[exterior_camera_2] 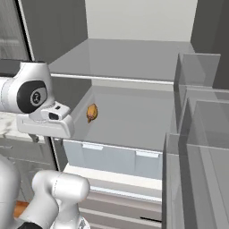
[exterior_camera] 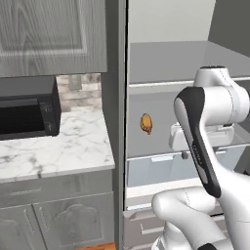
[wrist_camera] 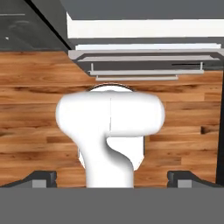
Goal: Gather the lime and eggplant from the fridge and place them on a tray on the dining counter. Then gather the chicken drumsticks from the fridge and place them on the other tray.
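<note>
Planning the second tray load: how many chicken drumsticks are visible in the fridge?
1. A chicken drumstick lies on the middle fridge shelf, towards its left side. Others may be hidden behind the arm or in drawers.

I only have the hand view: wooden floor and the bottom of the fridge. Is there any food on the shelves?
Observer: Yes, one brownish piece, likely a drumstick, lies on the middle shelf, near its left wall.
Operator: How is my gripper placed against it?
Observer: The gripper hangs outside the fridge at about that shelf's height, pointing down, apart from the drumstick.
Operator: Anything beside the fridge?
Observer: A black microwave sits on the marble counter to its left.
</note>
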Available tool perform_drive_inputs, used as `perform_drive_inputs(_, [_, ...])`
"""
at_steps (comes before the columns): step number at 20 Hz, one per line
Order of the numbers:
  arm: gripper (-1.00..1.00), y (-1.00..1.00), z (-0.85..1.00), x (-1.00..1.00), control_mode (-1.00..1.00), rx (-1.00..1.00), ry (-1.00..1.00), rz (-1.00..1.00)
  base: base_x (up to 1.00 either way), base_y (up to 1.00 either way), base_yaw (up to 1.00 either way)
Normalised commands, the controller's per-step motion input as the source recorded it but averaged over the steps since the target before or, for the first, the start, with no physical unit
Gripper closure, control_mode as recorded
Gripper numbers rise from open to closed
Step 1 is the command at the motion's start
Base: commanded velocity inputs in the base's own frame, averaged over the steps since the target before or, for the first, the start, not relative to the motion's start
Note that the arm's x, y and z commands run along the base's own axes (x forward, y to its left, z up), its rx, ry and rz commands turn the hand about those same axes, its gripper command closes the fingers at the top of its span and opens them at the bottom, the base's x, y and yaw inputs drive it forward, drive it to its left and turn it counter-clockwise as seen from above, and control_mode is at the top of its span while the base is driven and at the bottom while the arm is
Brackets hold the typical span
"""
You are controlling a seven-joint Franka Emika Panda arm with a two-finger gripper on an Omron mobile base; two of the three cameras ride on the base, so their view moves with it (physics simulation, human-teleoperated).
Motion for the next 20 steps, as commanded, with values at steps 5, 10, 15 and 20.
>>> perform_drive_inputs(5, [-1.00,0.00,0.00,0.00,1.00,0.00,0.00,0.00,0.04,-0.18,0.00])
perform_drive_inputs(10, [-1.00,0.00,0.00,0.00,1.00,0.00,0.00,0.00,0.00,0.00,0.00])
perform_drive_inputs(15, [-1.00,-0.01,0.00,0.00,-1.00,0.00,-0.09,0.00,0.00,0.00,0.00])
perform_drive_inputs(20, [-1.00,-0.03,0.00,0.00,-1.00,0.00,-0.44,0.00,0.00,0.00,0.00])
